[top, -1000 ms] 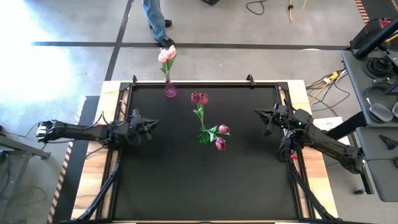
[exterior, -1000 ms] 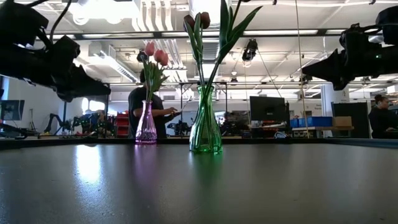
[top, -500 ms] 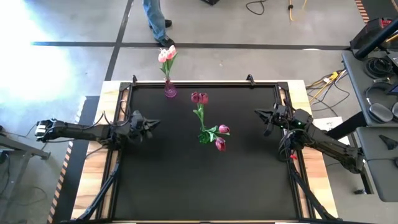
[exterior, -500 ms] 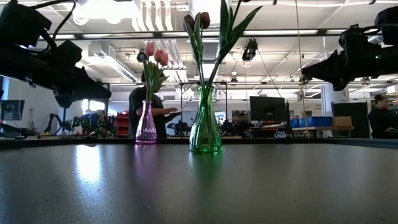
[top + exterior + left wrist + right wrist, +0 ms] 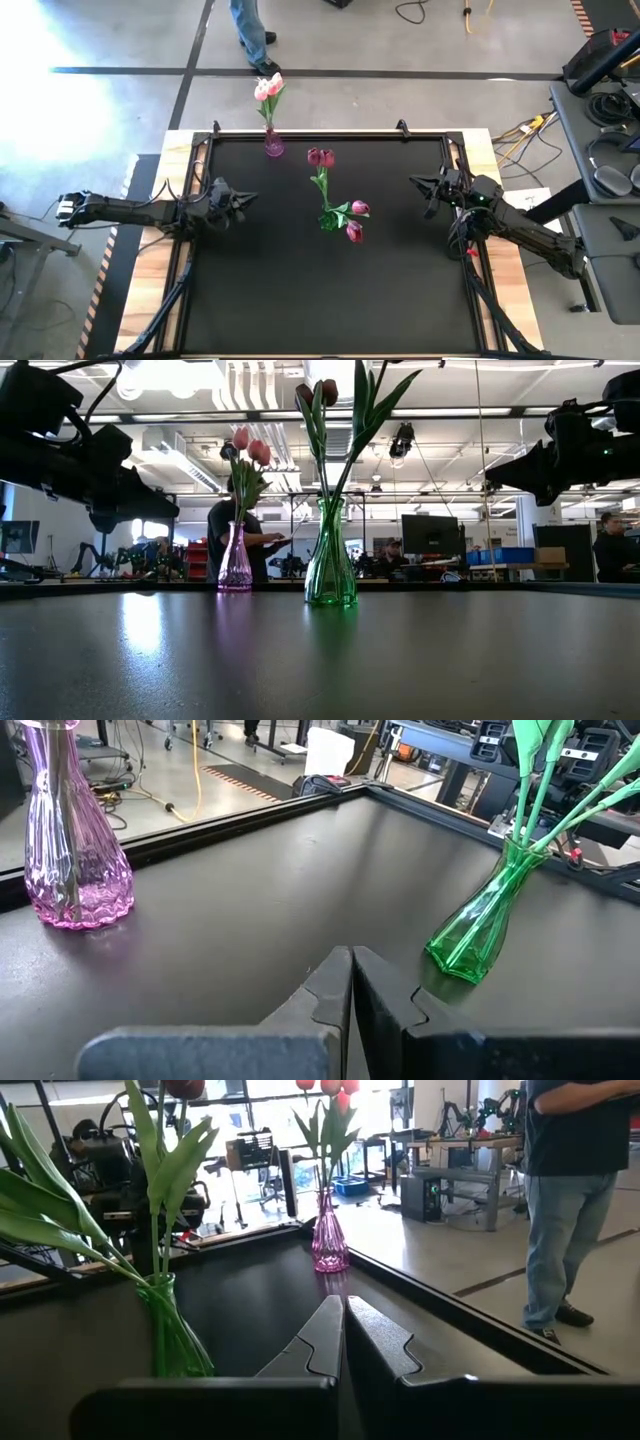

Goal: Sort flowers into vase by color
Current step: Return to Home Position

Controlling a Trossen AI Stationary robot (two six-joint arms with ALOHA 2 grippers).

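Both left claw [image 5: 243, 199] and right claw [image 5: 415, 182] closed; violet vase [image 5: 273, 146]: pink tulips [image 5: 268, 87], green vase [image 5: 331, 565]: red tulips [image 5: 320, 157].

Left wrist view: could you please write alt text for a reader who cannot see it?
The left gripper, fingers shut and empty, points across a black table between two glass vases. A violet vase stands on one side and a green vase holding green stems on the other.

L pincer [image 5: 172, 511] shifted slightly, a touch lower vs 1 s ago
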